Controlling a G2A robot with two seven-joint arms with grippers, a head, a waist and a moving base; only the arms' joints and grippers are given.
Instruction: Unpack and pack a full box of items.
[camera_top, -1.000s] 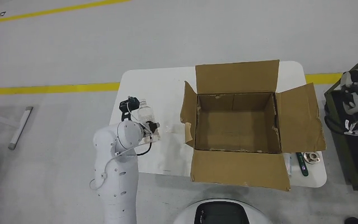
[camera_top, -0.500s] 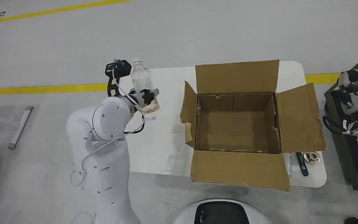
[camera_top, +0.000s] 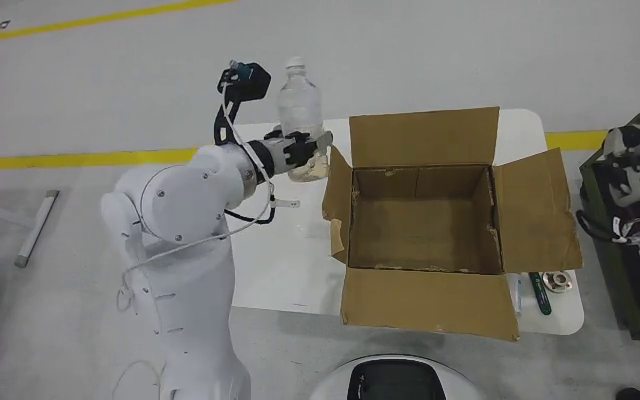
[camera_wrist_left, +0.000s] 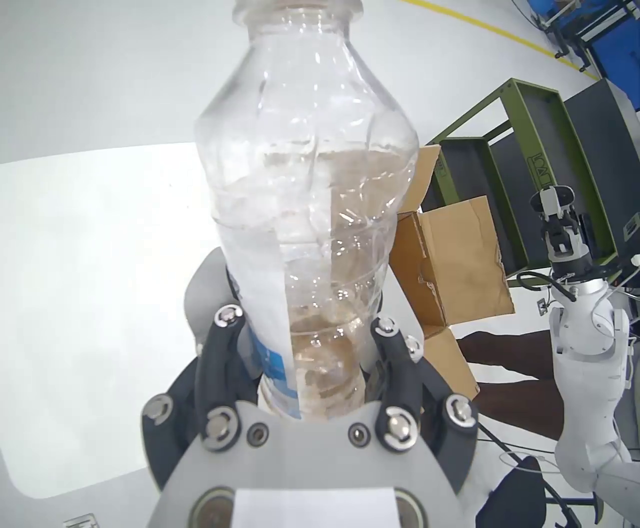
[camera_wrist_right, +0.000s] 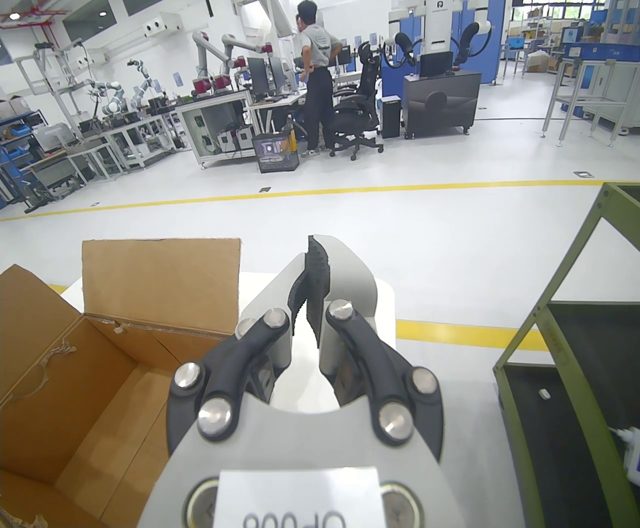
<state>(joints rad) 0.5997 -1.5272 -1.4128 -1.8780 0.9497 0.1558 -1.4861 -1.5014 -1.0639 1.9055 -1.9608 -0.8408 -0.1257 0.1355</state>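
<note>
A clear plastic bottle (camera_top: 299, 104) with a little brownish liquid is held upright above the table's back left part, just left of the open cardboard box (camera_top: 425, 220). My left gripper (camera_top: 303, 156) is shut on the bottle's lower body (camera_wrist_left: 305, 200), a finger on each side. The box's inside looks empty and all its flaps are spread outward. My right gripper (camera_wrist_right: 312, 280) is shut with nothing between its pads, off the box's right side and above the table, with the box (camera_wrist_right: 100, 350) beside it.
The white table (camera_top: 290, 260) has bare room left of the box. A green-handled tool (camera_top: 541, 292) and a small round part (camera_top: 560, 282) lie at its front right corner. A green cart (camera_wrist_right: 575, 350) stands off the table's right side.
The left arm has lifted the bottle off the table and carried it up and to the right, toward the box's left flap.
</note>
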